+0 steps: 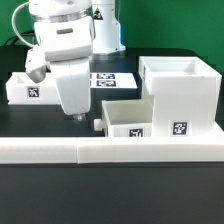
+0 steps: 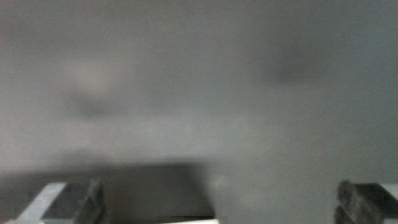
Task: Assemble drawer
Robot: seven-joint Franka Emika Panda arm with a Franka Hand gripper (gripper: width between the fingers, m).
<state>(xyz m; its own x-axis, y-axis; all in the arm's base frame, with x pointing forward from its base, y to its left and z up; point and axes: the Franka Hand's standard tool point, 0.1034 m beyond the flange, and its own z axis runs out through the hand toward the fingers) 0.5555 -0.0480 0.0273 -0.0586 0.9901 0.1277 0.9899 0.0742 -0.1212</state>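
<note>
The white drawer housing (image 1: 178, 88) stands at the exterior view's right, with a tag on its front. A small knobbed tray (image 1: 128, 121) sits against its left side, knob toward my gripper. A second tray (image 1: 24, 88) with a tag lies at the far left. My white gripper (image 1: 76, 112) hangs low between the two trays, tips near the table, just left of the middle tray's knob. In the wrist view my gripper (image 2: 214, 205) is open and holds nothing, its dark fingers (image 2: 63, 205) wide apart. A blurred pale surface fills that view, and I cannot tell what it is.
The long low white bar (image 1: 110, 151) runs along the front of the table. The marker board (image 1: 113, 82) lies flat behind my gripper. The table top is black.
</note>
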